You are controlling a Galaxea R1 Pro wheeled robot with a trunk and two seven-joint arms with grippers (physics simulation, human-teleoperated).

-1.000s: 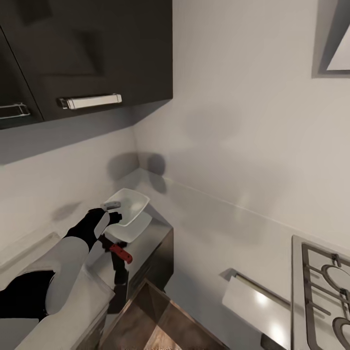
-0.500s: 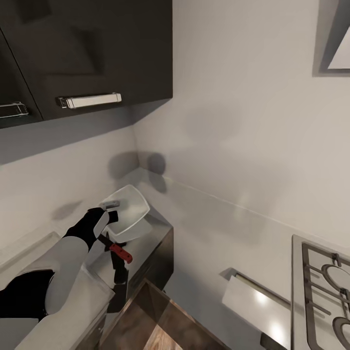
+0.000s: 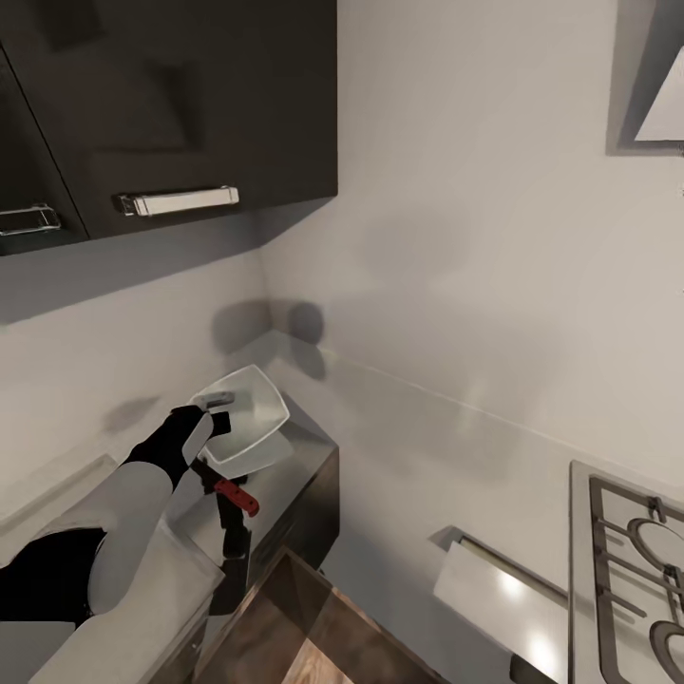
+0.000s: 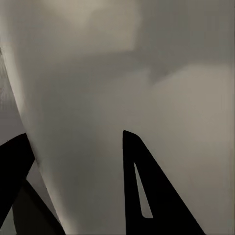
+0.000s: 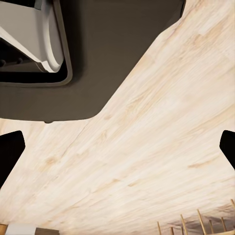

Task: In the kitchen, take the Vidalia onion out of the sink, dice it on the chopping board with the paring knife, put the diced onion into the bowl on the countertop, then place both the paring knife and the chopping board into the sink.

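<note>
White bowl [image 3: 249, 418]: tilted, rim pinched by left tool [image 3: 215, 410].
Knife [image 3: 228, 493]: near side of bowl, on worktop [image 3: 294, 465].
Right tool [image 5: 117, 147]: spread over floor [image 5: 161, 147].

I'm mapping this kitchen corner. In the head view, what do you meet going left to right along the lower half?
Left arm → red-handled knife → white bowl → glossy white panel with a metal strip → hob.

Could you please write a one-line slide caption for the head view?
Left gripper tilts the white bowl up at the countertop corner, paring knife lying beside it.
</note>
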